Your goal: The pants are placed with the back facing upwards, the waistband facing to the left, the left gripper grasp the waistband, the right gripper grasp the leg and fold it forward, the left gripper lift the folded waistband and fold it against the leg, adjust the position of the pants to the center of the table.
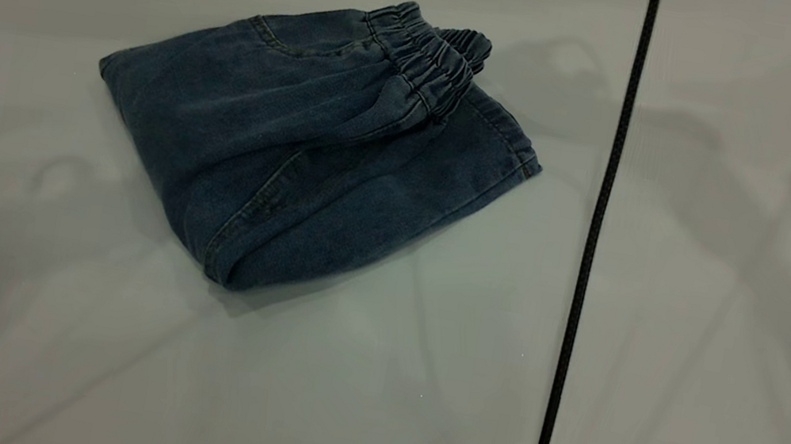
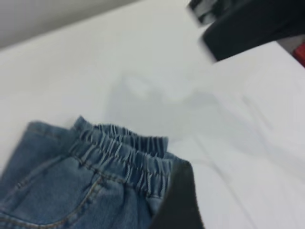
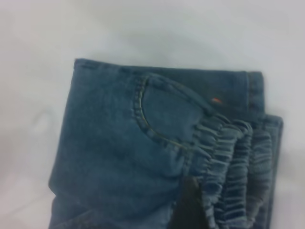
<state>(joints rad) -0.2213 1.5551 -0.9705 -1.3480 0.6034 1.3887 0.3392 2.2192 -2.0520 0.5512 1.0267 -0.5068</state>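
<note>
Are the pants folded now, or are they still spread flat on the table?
Folded. The pants lie as a compact bundle on the table, with the waistband lying on top near the leg hem.

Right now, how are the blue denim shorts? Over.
Left gripper, right gripper off the cloth. Blue denim shorts folded, gathered waistband atop leg. Thin black cable beside, clear.

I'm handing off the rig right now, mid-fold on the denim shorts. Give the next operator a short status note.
Left gripper: a dark sliver at the waistband; fingers unreadable. Right gripper: above the pants, fingers unreadable.
Pants: folded into a compact bundle, waistband laid over the leg hem, resting on the table, left of centre and toward the far edge in the exterior view.
Done: both folds.
Left: probably shift the bundle to the table's centre.
</note>
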